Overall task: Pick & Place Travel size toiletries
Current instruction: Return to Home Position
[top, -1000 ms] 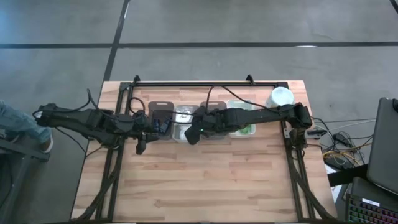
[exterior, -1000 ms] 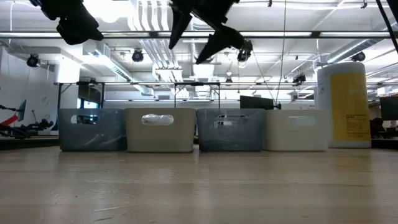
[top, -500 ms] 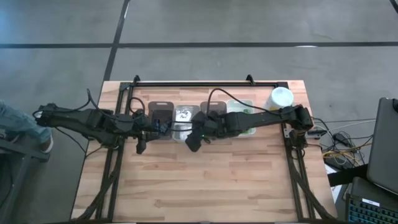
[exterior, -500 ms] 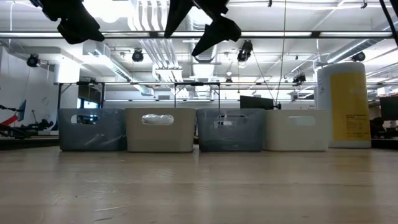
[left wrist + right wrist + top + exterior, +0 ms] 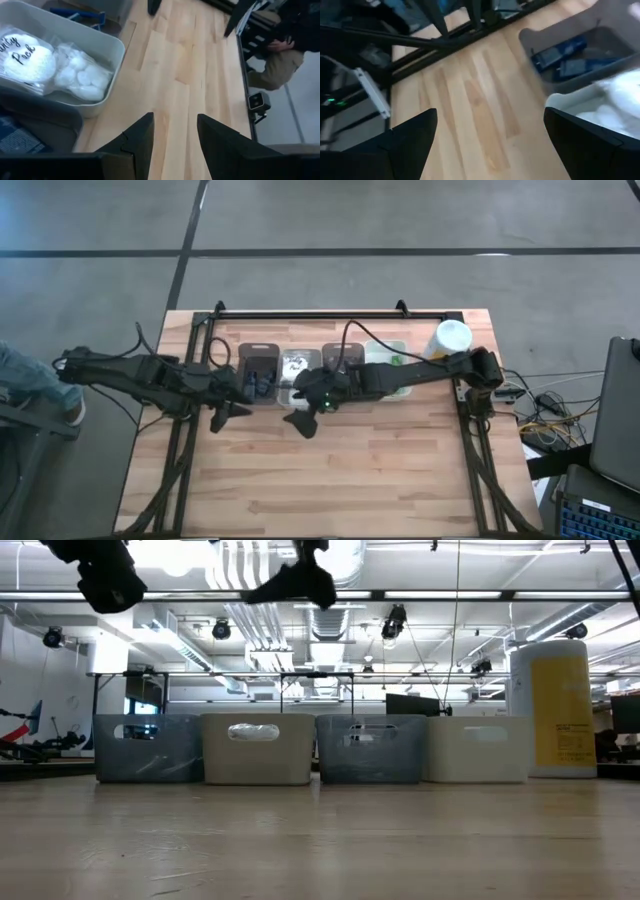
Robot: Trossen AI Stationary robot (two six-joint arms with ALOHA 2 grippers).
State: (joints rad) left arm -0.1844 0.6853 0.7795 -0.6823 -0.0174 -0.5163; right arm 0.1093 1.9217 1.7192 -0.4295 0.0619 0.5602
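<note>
Four bins stand in a row at the table's far side. The grey bin (image 5: 258, 368) holds dark blue sticks (image 5: 560, 54), and the white bin (image 5: 297, 366) holds white round packets (image 5: 30, 57). Both grippers hang in the air, empty, over bare wood just in front of the bins. My left gripper (image 5: 222, 415) is open before the grey bin, its fingers (image 5: 175, 135) pointing along the table. My right gripper (image 5: 300, 424) is open wide in front of the white bin (image 5: 490, 145). Blue razors and green bottles are mostly hidden under the right arm.
A yellow canister with a white lid (image 5: 452, 337) stands at the far right, past the last bin (image 5: 385, 348). Bare wood stretches from the bins to the near edge (image 5: 330, 480). A black frame rail (image 5: 330, 313) runs along the far edge. A person's leg (image 5: 20, 375) shows at the left.
My right gripper has drawn back from above the bins toward the near edge and a little left, tipping its fingers toward level and staying open. My left gripper has turned slightly in place.
</note>
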